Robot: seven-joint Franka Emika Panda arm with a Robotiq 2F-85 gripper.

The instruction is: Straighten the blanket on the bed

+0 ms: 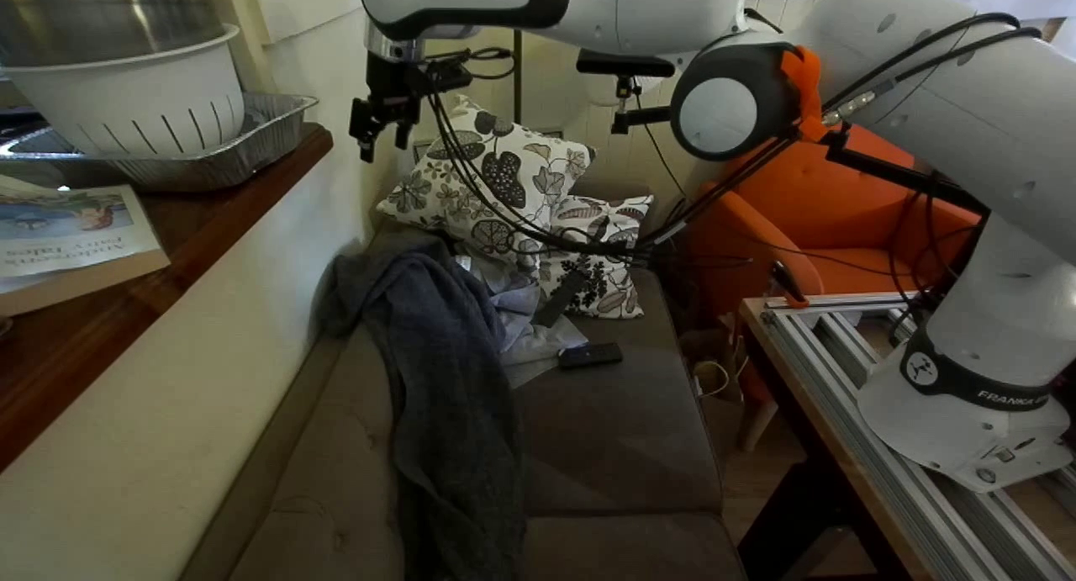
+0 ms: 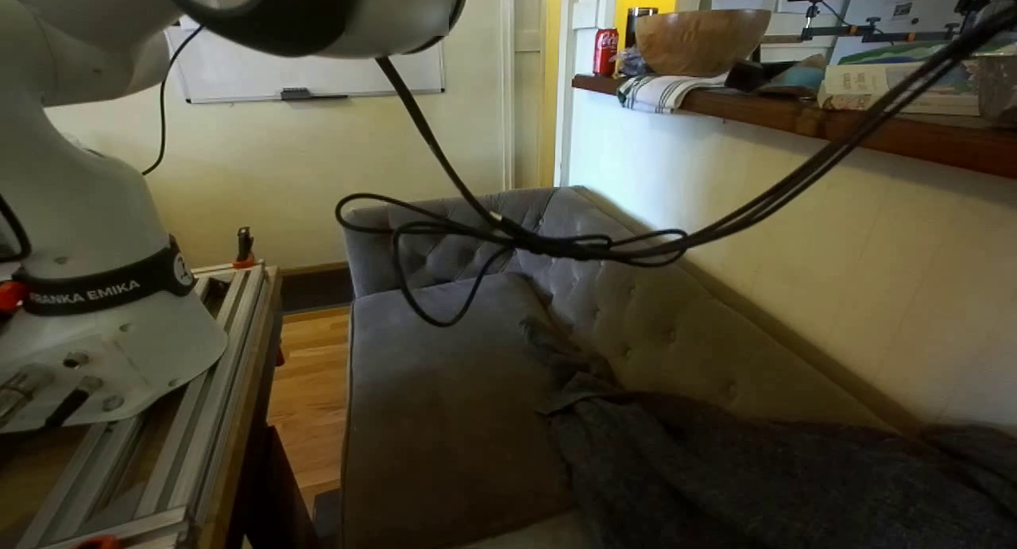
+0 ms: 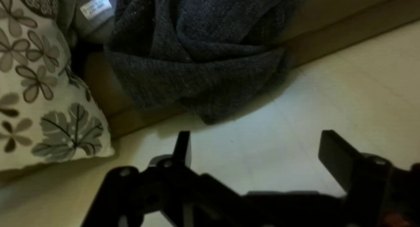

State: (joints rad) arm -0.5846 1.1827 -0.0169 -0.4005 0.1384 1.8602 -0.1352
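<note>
Grey-blue blanket (image 1: 458, 396) is running lengthwise along the bed (image 1: 622, 446), 1 end draping over the backrest (image 1: 336, 455). Gripper (image 3: 256, 143) is hanging above that end, jaws spread, gripping nothing, wall (image 3: 361, 89) showing between; probably needing a bedward shift, then down.

One blanket (image 1: 458, 388), one bed (image 1: 622, 446), two patterned pillows (image 1: 504, 173) (image 1: 601, 280), one armchair (image 1: 799, 194)
</note>
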